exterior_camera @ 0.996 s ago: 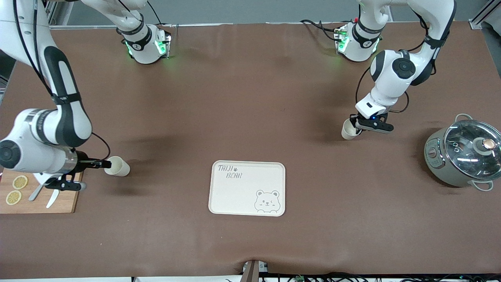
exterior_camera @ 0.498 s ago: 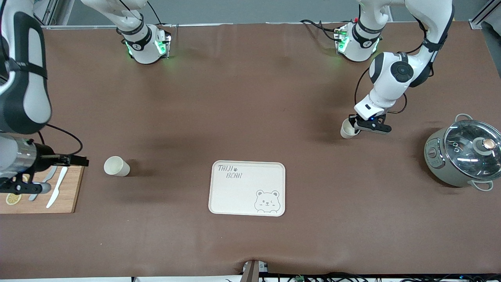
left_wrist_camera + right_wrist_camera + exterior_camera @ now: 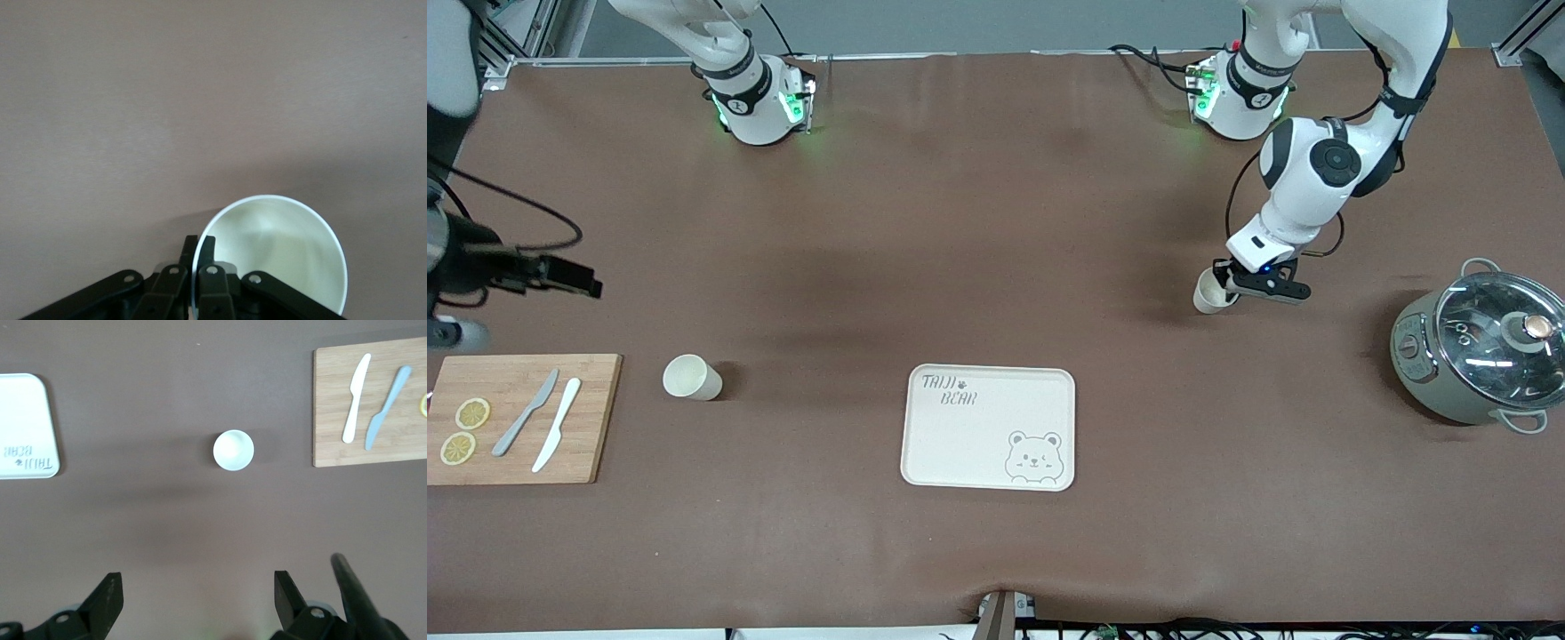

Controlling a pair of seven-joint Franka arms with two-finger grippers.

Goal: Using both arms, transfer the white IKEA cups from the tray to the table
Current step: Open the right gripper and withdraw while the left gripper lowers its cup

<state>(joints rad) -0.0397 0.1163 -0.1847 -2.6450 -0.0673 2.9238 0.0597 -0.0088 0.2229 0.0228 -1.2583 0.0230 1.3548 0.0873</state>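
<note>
I see one white cup (image 3: pixel 690 377) standing free on the desk (image 3: pixel 996 222) at lower left of the front frame, between the cutting board (image 3: pixel 516 418) and the bear tray (image 3: pixel 989 427), while the second cup (image 3: pixel 1211 293) sits at right of centre, its rim pinched by my left end effector (image 3: pixel 1232 283). My right end effector (image 3: pixel 560 276) hangs at the left edge above the board, fingers spread wide, nothing in them. A lidded pot (image 3: pixel 1480 356) stands at the right edge
</note>
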